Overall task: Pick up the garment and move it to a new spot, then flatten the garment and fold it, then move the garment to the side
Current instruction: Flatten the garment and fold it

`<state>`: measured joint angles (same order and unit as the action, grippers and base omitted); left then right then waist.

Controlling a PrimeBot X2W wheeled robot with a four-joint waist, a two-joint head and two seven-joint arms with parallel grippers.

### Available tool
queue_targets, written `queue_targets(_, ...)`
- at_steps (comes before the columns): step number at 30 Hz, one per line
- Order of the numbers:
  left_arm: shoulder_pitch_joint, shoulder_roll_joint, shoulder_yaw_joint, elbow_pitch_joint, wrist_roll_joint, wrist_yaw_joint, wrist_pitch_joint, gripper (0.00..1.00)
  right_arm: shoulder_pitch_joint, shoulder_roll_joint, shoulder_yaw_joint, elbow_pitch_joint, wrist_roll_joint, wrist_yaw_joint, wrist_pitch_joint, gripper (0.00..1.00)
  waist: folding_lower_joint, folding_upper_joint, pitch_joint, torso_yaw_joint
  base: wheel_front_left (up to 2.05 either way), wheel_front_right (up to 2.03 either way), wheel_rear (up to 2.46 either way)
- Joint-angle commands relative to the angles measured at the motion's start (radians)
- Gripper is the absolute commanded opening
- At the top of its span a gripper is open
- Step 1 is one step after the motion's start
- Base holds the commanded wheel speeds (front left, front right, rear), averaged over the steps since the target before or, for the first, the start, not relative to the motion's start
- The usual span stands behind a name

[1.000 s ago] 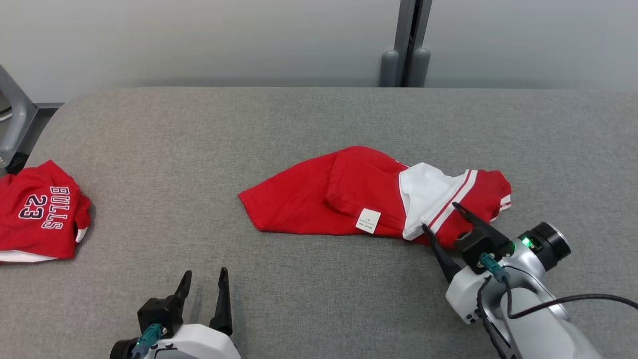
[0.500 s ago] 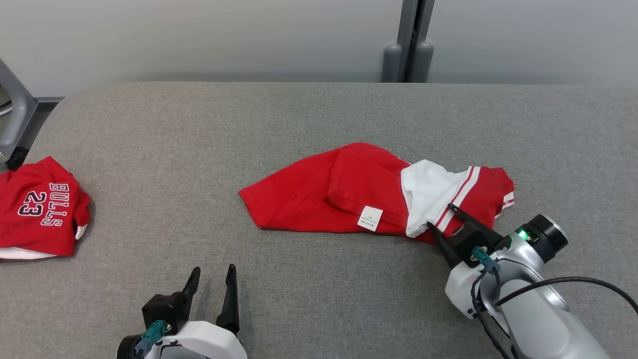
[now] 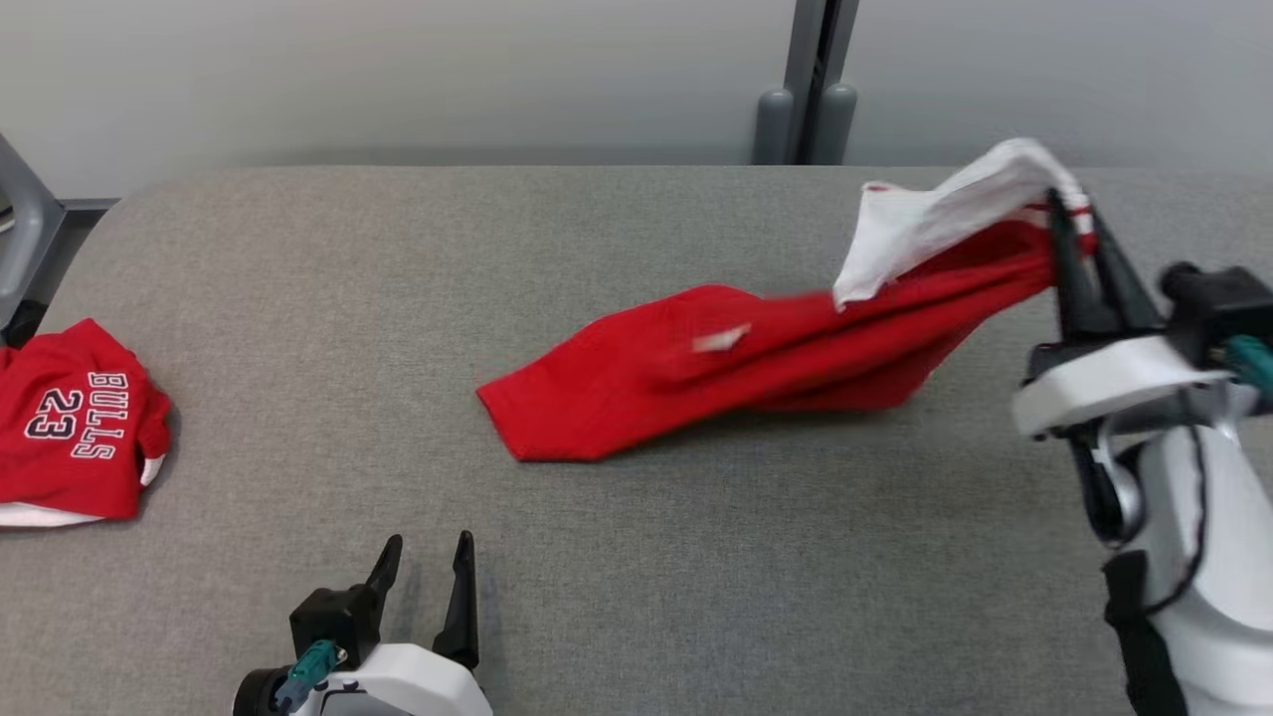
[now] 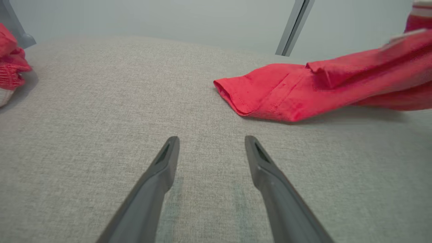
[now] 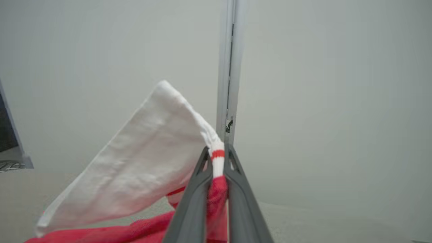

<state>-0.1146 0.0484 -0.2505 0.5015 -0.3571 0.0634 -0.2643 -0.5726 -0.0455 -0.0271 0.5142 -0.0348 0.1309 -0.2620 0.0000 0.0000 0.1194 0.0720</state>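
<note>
right gripper [image 3: 1072, 214] clamped on striped edge of red-white garment [image 3: 696, 383], raised at far right; cloth trails left down onto grey table [image 3: 298, 278]. left gripper [image 3: 428, 545] spread, near left, well apart from it.

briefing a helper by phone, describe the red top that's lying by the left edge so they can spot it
Start at the grey padded table and follow it to its left edge. A small crumpled red top lies there alone. Unlike the other red garment, pinched by the right fingers, it reads BULLS 23 in white-outlined letters.
</note>
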Motion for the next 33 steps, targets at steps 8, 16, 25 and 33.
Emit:
queue_targets(8, -0.007, 0.005, 0.002, 0.014, 0.020, -0.014, 0.000, 1.00, 0.188, -0.006, -0.284, 0.131, 0.337, 0.001, -0.003, 0.87, 0.0000, 0.0000, -0.007, -0.077, 0.00, 0.00, 0.00)
queue_targets(16, -0.030, 0.004, 0.010, 0.018, 0.038, -0.023, 0.000, 1.00, 0.232, -0.008, -0.347, 0.213, 0.307, 0.001, -0.003, 1.00, 0.0000, 0.0000, 0.011, -0.110, 0.00, 0.00, 0.00)
queue_targets(25, -0.051, 0.004, -0.009, -0.003, 0.043, -0.026, 0.000, 1.00, 0.225, -0.007, -0.306, 0.106, 0.253, 0.001, -0.002, 1.00, 0.0000, 0.0000, 0.016, -0.125, 0.00, 0.00, 0.00)
queue_targets(33, -0.185, 0.004, -0.117, -0.018, 0.016, -0.049, 0.000, 1.00, 0.220, -0.008, -0.197, -0.003, 0.241, 0.000, -0.003, 1.00, 0.0000, 0.0000, 0.082, -0.168, 0.00, 0.00, 0.00)
